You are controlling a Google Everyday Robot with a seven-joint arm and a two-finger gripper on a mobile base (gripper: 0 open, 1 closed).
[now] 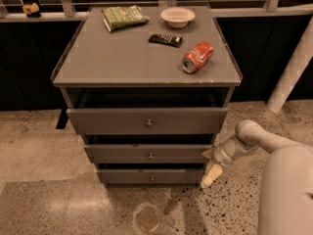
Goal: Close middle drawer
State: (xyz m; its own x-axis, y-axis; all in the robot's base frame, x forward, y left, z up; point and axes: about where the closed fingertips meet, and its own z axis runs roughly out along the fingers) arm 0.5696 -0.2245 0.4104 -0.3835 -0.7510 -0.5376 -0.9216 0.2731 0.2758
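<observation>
1. Camera view: middle drawer, second in the grey stack, sticks out a little under the further-out top drawer.
2. Hand hangs just beside that drawer front's right end; released or clenched, cannot tell.

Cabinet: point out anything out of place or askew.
The red can lies on its side on the cabinet top. The top drawer and middle drawer stand open. The gripper sits by the middle drawer's right corner.
</observation>
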